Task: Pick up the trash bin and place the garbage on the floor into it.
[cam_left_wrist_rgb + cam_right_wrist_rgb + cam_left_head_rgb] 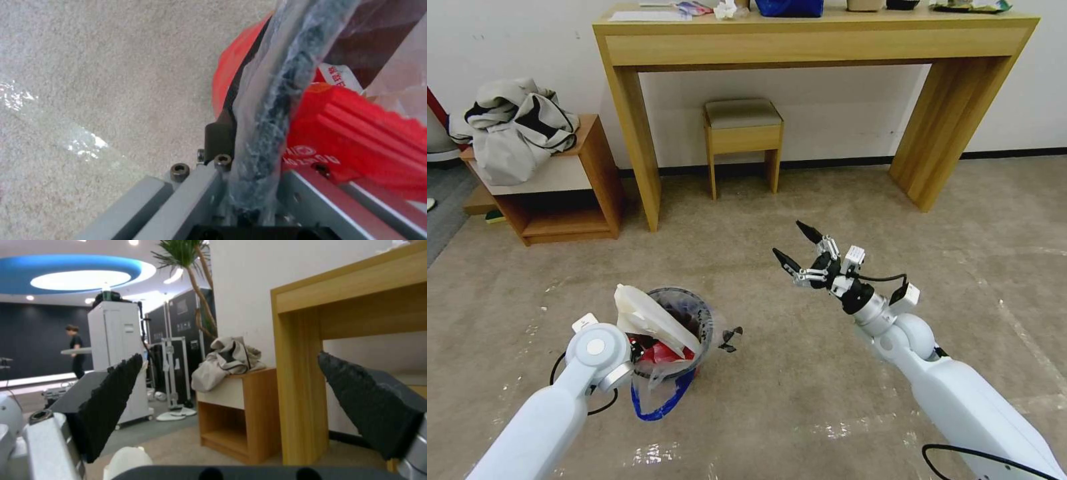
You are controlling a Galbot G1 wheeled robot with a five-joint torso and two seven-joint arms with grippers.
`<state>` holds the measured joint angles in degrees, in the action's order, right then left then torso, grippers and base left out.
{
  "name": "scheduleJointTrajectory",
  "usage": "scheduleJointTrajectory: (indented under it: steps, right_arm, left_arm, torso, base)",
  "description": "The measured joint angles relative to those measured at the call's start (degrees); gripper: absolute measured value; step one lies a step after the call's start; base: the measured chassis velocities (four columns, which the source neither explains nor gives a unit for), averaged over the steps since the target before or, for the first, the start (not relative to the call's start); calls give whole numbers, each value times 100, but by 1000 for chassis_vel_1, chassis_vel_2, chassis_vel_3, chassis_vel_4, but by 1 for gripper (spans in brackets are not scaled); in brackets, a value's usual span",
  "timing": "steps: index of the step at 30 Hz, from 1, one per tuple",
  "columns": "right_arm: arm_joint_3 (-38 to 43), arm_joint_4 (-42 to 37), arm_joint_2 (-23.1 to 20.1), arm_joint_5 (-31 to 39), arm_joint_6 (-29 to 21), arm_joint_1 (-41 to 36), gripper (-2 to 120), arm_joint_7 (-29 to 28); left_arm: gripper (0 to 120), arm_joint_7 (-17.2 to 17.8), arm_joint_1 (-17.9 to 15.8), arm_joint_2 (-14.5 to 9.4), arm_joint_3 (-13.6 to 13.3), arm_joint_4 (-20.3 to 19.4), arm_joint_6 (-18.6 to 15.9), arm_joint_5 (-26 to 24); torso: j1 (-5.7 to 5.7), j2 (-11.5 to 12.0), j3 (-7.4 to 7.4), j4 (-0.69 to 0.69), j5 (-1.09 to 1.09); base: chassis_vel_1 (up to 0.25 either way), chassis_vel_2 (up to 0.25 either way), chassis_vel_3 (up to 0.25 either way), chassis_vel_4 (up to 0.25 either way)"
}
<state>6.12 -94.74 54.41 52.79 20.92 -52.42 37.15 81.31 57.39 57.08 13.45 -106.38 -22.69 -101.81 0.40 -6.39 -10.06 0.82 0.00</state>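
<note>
The trash bin is a small red bucket lined with a crinkly clear bag, standing low at the left of the head view; its blue drawstring loop hangs down in front. My left gripper is shut on the bin's bagged rim. Garbage sits inside the bin: a red ridged wrapper and a white crumpled piece sticking out over the rim. A small dark scrap lies on the beige floor just right of the bin. My right gripper is held above the carpet, open and empty.
A wooden console table stands against the wall with a small stool under it. A low wooden shelf with a grey jacket is at the far left. Faded tape lines cross the carpet.
</note>
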Motion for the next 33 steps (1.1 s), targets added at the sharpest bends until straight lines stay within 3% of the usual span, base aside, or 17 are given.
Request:
scheduleJointTrajectory:
  steps: [8, 20, 33]
  right_arm:
    - [36, 40, 47, -129, 17, -81, 100, -4]
    - [55, 239, 36, -351, 110, -167, 100, 12]
    - [-11, 269, 22, -448, 126, -185, 100, 8]
  left_arm:
    - [0, -32, -64, 85, -32, 313, -17, 8]
    - [0, -276, 47, 196, 152, 599, 43, 89]
    - [0, -360, 204, 204, 189, 468, 93, 239]
  torso:
    - [0, 0, 0, 0, 0]
    - [-1, -1, 2, -1, 6]
    - [0, 0, 0, 0, -1]
  base:
    - [0, 0, 0, 0]
    - [0, 0, 0, 0]
    - [0, 0, 0, 0]
